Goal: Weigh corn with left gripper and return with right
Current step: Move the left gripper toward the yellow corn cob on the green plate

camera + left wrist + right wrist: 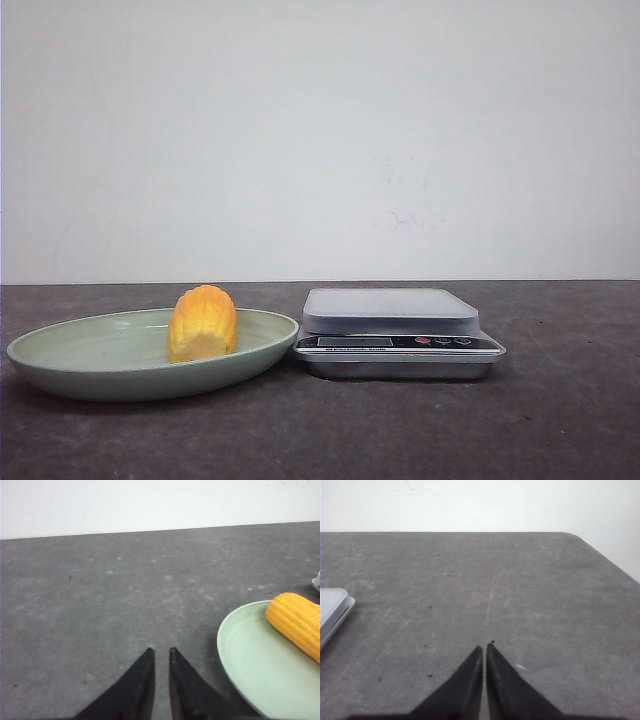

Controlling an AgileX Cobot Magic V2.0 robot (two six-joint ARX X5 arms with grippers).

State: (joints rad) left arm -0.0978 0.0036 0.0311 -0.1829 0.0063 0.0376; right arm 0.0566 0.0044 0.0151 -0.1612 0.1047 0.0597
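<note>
The corn (203, 322), a stubby yellow-orange cob piece, lies in a pale green plate (70, 352) at the left of the table. It also shows in the left wrist view (296, 623), lying on the plate (250, 655). My left gripper (161, 651) hovers over bare table beside the plate's rim, its jaws nearly together with a narrow slit and nothing between them. My right gripper (485, 646) is shut and empty over bare table, to the side of the scale (332, 607). Neither gripper shows in the front view.
A silver kitchen scale (392, 325) with a frosted weighing platform stands just right of the plate, almost touching it. The tabletop is dark grey, with a white wall behind. The table's far right corner (570, 534) is rounded.
</note>
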